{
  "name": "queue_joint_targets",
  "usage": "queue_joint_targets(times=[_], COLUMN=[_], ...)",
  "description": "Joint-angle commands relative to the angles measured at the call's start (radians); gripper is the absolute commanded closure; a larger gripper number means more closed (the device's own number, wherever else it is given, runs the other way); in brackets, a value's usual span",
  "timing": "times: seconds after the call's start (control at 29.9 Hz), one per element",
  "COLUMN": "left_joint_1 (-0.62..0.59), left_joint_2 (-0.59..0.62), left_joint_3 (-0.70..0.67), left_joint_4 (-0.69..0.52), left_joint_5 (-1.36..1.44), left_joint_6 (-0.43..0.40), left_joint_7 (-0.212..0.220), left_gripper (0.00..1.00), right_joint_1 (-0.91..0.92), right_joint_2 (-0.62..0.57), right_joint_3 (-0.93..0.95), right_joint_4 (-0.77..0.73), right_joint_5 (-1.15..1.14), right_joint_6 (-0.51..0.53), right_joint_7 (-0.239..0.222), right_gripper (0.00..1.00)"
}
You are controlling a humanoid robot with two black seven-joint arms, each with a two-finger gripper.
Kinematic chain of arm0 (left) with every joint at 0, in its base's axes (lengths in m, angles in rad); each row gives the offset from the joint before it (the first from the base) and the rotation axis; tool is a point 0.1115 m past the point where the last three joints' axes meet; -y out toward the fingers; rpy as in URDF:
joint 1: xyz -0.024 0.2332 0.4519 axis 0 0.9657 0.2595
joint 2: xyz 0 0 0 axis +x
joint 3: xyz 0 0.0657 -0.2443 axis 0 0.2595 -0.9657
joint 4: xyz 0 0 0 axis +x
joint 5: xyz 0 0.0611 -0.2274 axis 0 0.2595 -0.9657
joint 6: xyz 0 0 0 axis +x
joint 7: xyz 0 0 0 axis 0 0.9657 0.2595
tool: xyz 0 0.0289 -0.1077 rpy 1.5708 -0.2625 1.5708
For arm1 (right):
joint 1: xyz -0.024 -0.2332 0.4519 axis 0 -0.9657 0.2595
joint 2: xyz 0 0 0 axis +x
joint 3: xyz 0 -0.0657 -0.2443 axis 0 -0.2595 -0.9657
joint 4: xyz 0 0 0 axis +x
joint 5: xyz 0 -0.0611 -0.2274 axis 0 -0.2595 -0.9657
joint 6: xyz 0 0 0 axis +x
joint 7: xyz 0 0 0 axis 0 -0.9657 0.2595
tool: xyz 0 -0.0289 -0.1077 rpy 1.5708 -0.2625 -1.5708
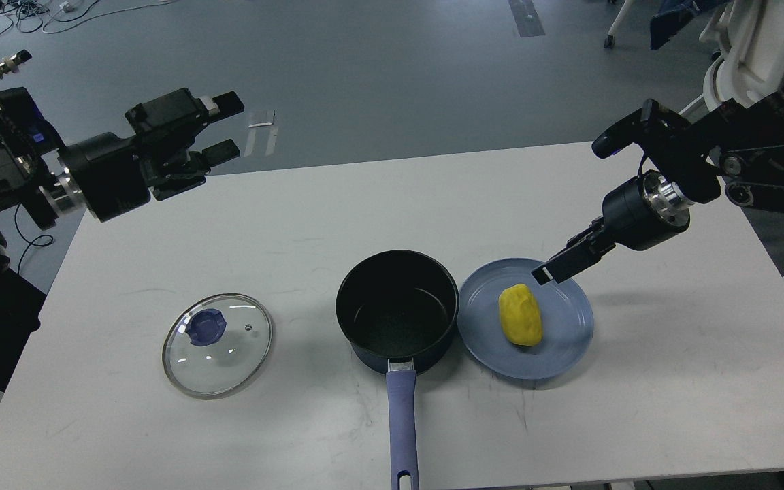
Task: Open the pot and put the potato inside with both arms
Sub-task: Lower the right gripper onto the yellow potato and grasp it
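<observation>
The pot (397,309) sits open near the front edge of the white table (671,367), and the end of its long handle is cut off at the bottom of the view. Its glass lid (218,344) lies flat toward the left edge. The potato (520,314) rests on a blue plate (562,340) touching the pot. The left gripper (223,128) hangs wide and empty. The right gripper (547,272) is dark and end-on above the plate; I cannot tell its state. No writing is readable.
</observation>
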State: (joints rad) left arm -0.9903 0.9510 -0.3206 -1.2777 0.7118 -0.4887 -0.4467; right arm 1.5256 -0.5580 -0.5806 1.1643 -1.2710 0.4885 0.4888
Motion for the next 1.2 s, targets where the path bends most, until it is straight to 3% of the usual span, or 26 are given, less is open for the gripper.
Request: queue_joint_targets(times=[0.0,0.33,1.17], left_joint_1=[-0.001,-0.001,-0.001], left_joint_2=[-0.001,0.008,0.011], left_joint_3=[-0.002,-0.002,-0.014], left_joint_4=[0.000,0.000,0.004], left_joint_5=[0.000,0.002,0.002], left_joint_6=[0.000,0.000,0.000], left_joint_7=[0.002,0.000,-0.001], left_gripper=[0.03,0.02,0.02], right_joint_1=[-0.001,-0.039,-0.097], right_joint_2=[0.058,0.205,0.293], right_joint_3=[-0.044,-0.085,-0.088], right_joint_4=[-0.009,-0.149,-0.196], right_joint_5=[-0.005,0.001,0.084], right_joint_6=[0.000,0.000,0.000], right_joint_7=[0.000,0.000,0.000], right_gripper=[0.00,0.00,0.01])
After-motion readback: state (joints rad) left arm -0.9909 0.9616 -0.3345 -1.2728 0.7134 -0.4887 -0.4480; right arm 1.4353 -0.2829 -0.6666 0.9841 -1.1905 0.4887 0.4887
